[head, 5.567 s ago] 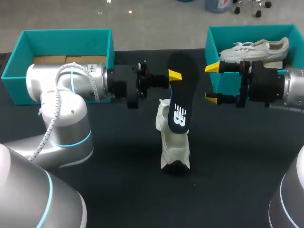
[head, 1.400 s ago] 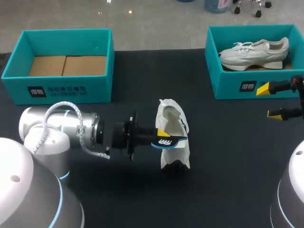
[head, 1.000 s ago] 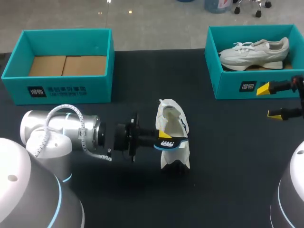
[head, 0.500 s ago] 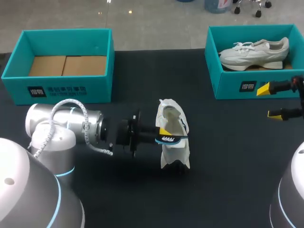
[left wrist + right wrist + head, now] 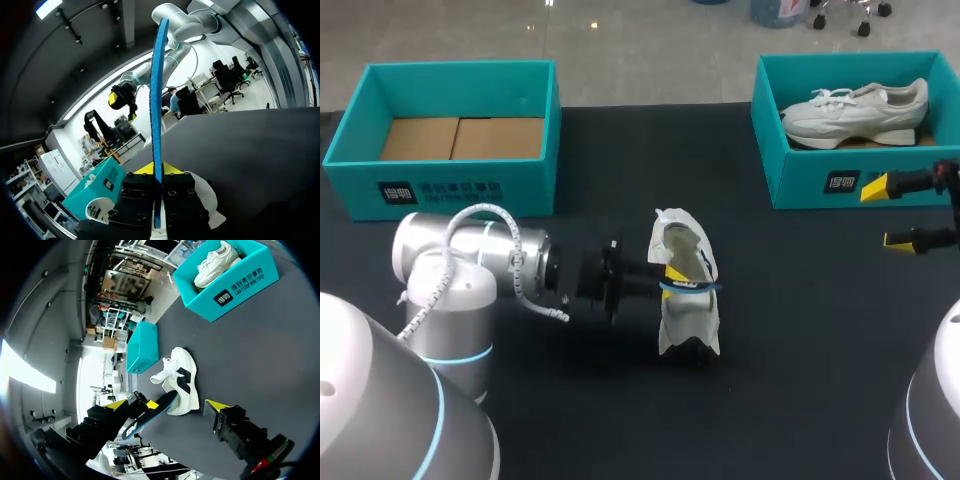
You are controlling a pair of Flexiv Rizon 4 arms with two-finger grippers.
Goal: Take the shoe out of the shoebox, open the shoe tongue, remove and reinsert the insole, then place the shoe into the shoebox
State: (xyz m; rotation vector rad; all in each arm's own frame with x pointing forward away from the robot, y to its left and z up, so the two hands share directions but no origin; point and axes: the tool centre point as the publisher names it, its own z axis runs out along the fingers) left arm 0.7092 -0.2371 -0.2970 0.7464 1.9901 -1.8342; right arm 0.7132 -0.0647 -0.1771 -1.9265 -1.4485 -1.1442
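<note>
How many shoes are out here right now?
2. One shoe lies in the right shoebox; a second shoe stands on the table, in its middle, where the left end effector holds the insole at it. The left shoebox shows none.

Landmark: white shoe point(image 5: 685, 315) mid-table. Left arm point(image 5: 480, 270) comes in level from the shoe's left. Left gripper point(image 5: 672, 280) sits at the shoe's opening, clamped on the blue-edged insole point(image 5: 700, 287) lying across it, so top and left approaches are blocked. Bare table point(image 5: 800, 340) right of the shoe and in front of it is passable. Right gripper point(image 5: 885, 212), fingers apart, hangs well right of the shoe, just in front of the right shoebox point(image 5: 800, 185) holding a second shoe point(image 5: 855, 108). Left shoebox point(image 5: 450, 190) stands back-left of the shoe, beyond the left arm. Behind the shoe, an open lane runs between the boxes.
</note>
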